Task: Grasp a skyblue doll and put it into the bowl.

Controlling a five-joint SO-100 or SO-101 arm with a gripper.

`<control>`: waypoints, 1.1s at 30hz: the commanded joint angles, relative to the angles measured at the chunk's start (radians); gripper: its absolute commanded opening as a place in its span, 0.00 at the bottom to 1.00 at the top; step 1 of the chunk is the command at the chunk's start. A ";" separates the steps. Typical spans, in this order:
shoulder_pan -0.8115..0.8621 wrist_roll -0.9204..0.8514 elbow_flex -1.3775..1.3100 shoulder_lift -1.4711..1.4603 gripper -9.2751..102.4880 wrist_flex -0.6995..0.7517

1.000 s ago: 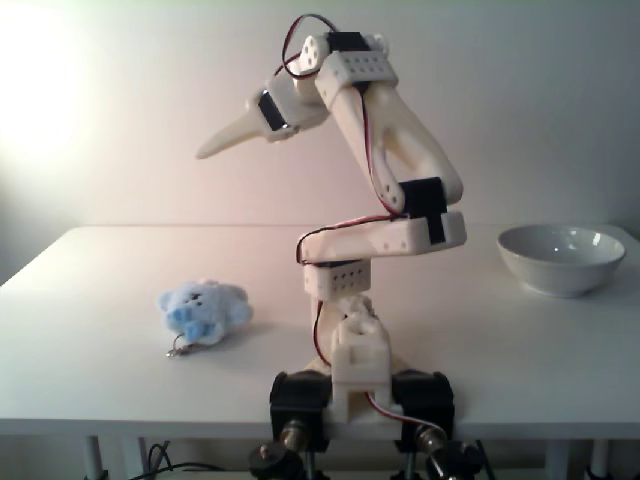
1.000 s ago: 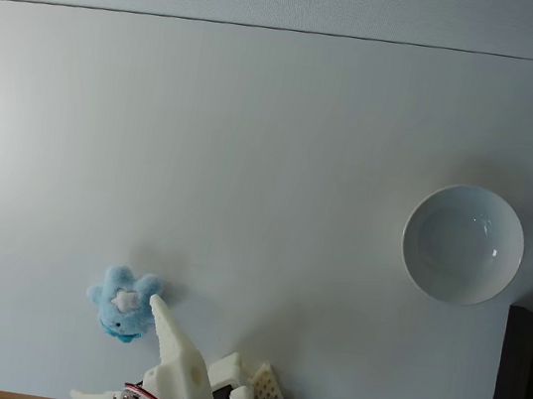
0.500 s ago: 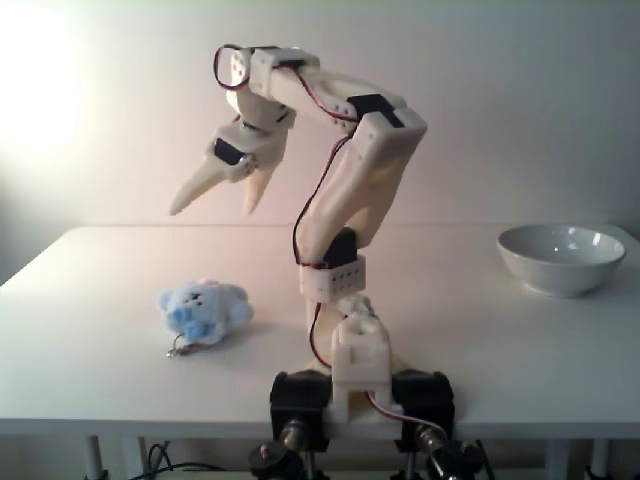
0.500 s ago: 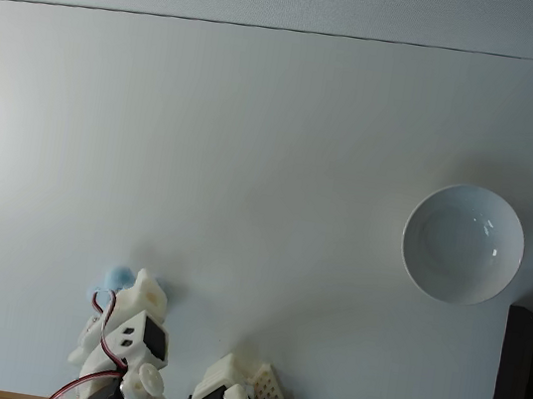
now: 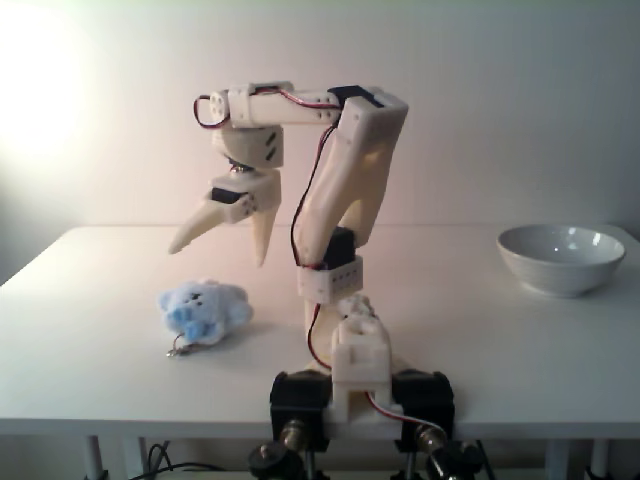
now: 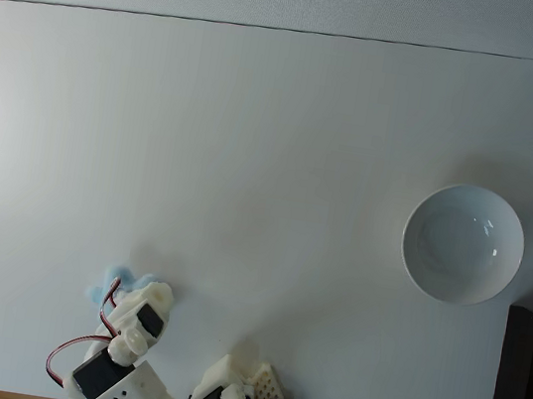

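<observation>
A fixed view from the front recorded the following: one white table (image 5: 90,330); one skyblue doll (image 5: 203,310) lying on it at the left of that view, near the front edge and just left of the arm's base (image 5: 358,385). The doll was squat and rounded, a little wider than tall, so its longer axis ran roughly left to right in that view; a paler muzzle and darker blue patch faced the camera. A small metal clasp (image 5: 177,348) lay on the table just below the doll at its left, touching the surface. One gripper (image 5: 222,245), white, hung in the air above the doll and clear of it, fingers spread apart and pointing down and to the left, nothing between them; the left fingertip (image 5: 180,243) stood higher over the doll's left side, the other fingertip (image 5: 263,255) above its right. One bowl (image 5: 560,258), glossy white, stood upright at the far right of the table, well apart from doll and arm. A fixed view from above recorded the bowl (image 6: 463,244) near the right edge, its hollow holding nothing, and the doll (image 6: 108,279) at the lower left, mostly covered by the arm's wrist (image 6: 133,320), a pale-blue fringe showing at its upper left.
</observation>
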 commanded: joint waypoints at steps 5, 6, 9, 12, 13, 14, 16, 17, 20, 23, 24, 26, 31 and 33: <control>-0.005 0.005 0.018 -0.003 0.93 -0.006; -0.005 0.003 0.018 -0.006 0.93 -0.012; -0.006 -0.028 0.018 -0.064 0.93 -0.058; -0.017 -0.060 0.014 -0.135 0.93 -0.107; -0.031 -0.067 0.011 -0.155 0.93 -0.124; -0.038 -0.075 0.006 -0.172 0.93 -0.140; -0.043 -0.092 0.005 -0.202 0.93 -0.169; -0.044 -0.101 0.005 -0.216 0.93 -0.186; -0.048 -0.117 0.014 -0.255 0.93 -0.233; -0.054 -0.117 0.015 -0.302 0.93 -0.270; -0.052 -0.117 0.015 -0.321 0.93 -0.279; -0.052 -0.117 0.014 -0.356 0.93 -0.288; -0.057 -0.118 0.003 -0.422 0.92 -0.288; -0.055 -0.118 0.002 -0.428 0.92 -0.290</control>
